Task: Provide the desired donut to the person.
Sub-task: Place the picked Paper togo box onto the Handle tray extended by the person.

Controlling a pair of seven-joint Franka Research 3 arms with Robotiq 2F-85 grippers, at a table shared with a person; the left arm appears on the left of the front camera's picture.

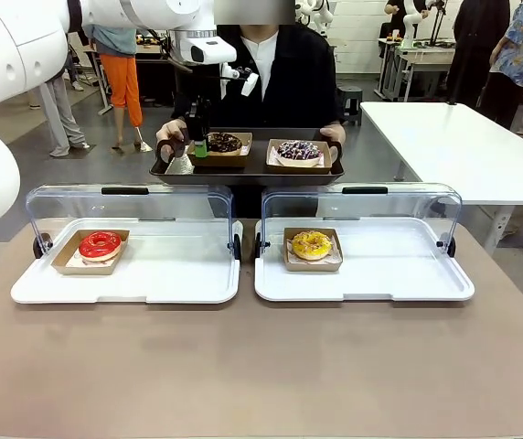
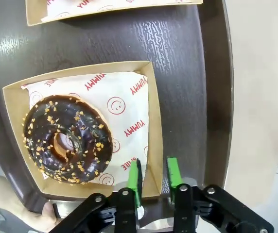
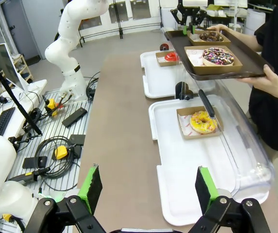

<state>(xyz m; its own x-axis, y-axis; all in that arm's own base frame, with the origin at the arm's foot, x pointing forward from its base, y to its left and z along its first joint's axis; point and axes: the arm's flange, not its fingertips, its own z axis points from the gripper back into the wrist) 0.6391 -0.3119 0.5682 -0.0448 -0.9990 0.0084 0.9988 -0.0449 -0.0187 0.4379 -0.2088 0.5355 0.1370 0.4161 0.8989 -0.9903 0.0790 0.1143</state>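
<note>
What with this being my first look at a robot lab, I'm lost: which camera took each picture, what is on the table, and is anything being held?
Two white robot arms share a table with a person. The front view looks across the table from the robot's side. The other two pictures come from cameras on the arms' wrists, looking along each end effector's two green-padded fingers.

On the table lie two white trays with clear lids raised, one holding a red donut, the other a yellow donut.

The person holds a dark tray carrying a chocolate donut and a sprinkled donut, each in a cardboard box.

The left end effector is over that tray, its pads either side of the chocolate donut's box wall, apparently not pinching. The right end effector is open and holds nothing.
</note>
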